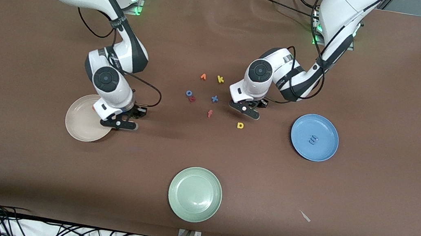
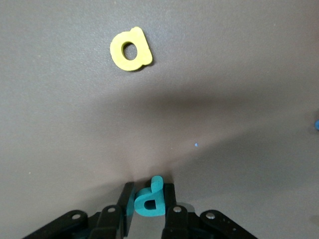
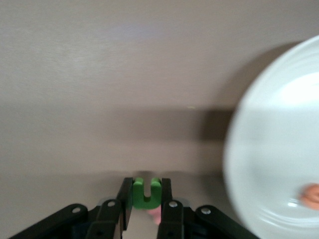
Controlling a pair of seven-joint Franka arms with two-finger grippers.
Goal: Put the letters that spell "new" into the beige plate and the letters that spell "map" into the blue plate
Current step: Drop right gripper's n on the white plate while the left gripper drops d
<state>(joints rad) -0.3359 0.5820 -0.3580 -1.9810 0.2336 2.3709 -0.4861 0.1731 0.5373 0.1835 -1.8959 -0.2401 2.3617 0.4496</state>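
Where the brown tabletop (image 1: 368,197) fills the front view, both arms bend low; the right end effector (image 1: 119,123) sits by the beige plate (image 1: 79,126), and a blue letter (image 1: 313,139) lies in the blue plate (image 1: 327,151).

Left wrist view: left end effector (image 2: 148,206) pinches the teal "p" (image 2: 149,198) near the yellow "a" (image 2: 130,49).

Right wrist view: it pinches the green "n" (image 3: 146,191).

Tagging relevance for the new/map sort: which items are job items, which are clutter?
Job: beige plate, blue plate, blue m in it, green n in right jaws, teal p in left jaws, yellow a, orange letter in beige plate.
Clutter: green plate, k, x, f, orange v-shape, blue o, red letter beside it.
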